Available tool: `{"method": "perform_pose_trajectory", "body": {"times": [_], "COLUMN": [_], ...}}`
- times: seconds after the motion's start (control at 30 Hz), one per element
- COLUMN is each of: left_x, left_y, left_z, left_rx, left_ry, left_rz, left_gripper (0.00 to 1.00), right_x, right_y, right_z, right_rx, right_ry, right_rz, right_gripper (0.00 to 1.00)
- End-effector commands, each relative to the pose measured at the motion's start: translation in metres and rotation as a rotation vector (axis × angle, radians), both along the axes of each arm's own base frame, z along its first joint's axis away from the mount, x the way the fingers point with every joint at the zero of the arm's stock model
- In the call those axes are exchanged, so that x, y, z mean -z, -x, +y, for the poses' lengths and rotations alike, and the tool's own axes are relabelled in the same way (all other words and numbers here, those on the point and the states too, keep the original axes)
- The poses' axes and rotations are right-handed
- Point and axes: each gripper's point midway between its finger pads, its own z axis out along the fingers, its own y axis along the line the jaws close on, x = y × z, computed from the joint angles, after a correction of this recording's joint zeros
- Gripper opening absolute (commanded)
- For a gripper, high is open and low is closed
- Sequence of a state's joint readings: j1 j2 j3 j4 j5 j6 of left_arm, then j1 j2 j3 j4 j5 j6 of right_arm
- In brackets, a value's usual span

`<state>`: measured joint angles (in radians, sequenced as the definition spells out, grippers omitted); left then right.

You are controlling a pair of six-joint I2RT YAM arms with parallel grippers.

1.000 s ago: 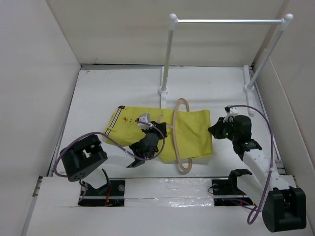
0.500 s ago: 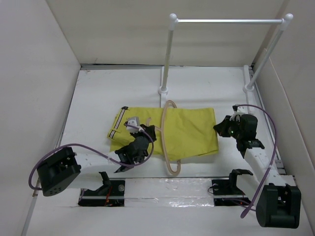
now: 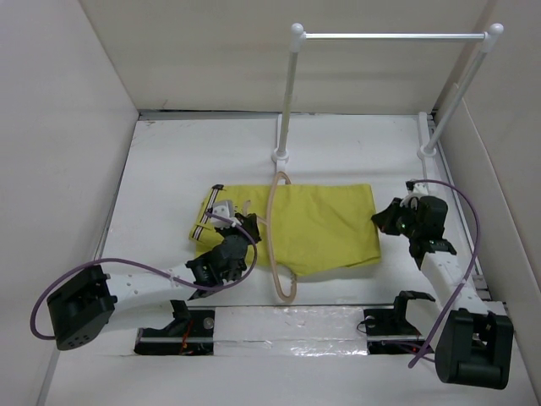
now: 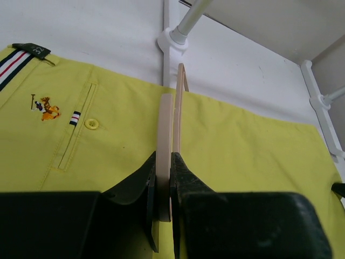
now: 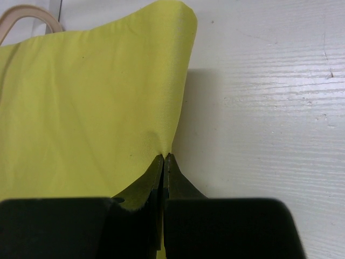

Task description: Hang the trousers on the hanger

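Hanger (image 4: 164, 121) pinched in left gripper (image 4: 164, 162), trousers (image 5: 81, 108) edge in right gripper (image 5: 164, 156).

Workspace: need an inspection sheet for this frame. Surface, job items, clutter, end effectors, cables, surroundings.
Surface: white table, bare around the job items.
Job items: trousers spread flat mid-table, waistband to the left; hanger standing on edge across them.
Clutter: nothing seen.
End effectors: left end effector shut on hanger; right end effector shut on the trousers' right edge.
Cables: purple cables loop off both arms, clear of the cloth.
Surroundings: white rail stand at the back; plain walls.
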<state>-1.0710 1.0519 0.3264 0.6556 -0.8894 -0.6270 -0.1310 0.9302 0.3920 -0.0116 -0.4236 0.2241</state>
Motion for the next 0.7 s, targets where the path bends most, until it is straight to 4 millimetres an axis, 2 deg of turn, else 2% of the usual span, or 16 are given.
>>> {"method": "perform_pose_trajectory", "body": {"times": [0.0,0.17,0.4,0.57,0.67], "left_x": [-0.025,-0.045,-0.088,-0.109,-0.128], "left_y": [-0.008,-0.013,-0.016,-0.011,-0.009], "left_z": [0.006,-0.016,-0.022,-0.039,-0.045], "left_rx": [-0.031,0.028,-0.007,0.083,0.111], "left_ry": [-0.025,-0.002,-0.028,0.022,0.070], "left_rz": [-0.066,-0.094,-0.169,-0.190,-0.206], "left_gripper": [0.00,0.00,0.00,0.00,0.00], "right_x": [-0.033,-0.025,-0.016,-0.023,-0.041], "right_y": [-0.024,-0.024,-0.026,-0.025,-0.024], "right_z": [-0.012,-0.013,-0.017,-0.014,-0.010], "right_rx": [0.024,0.036,0.065,0.048,0.019], "right_ry": [0.038,0.031,0.037,0.031,0.033], "right_rz": [-0.140,-0.118,-0.091,-0.109,-0.157], "right_gripper": [0.00,0.00,0.00,0.00,0.09]}}
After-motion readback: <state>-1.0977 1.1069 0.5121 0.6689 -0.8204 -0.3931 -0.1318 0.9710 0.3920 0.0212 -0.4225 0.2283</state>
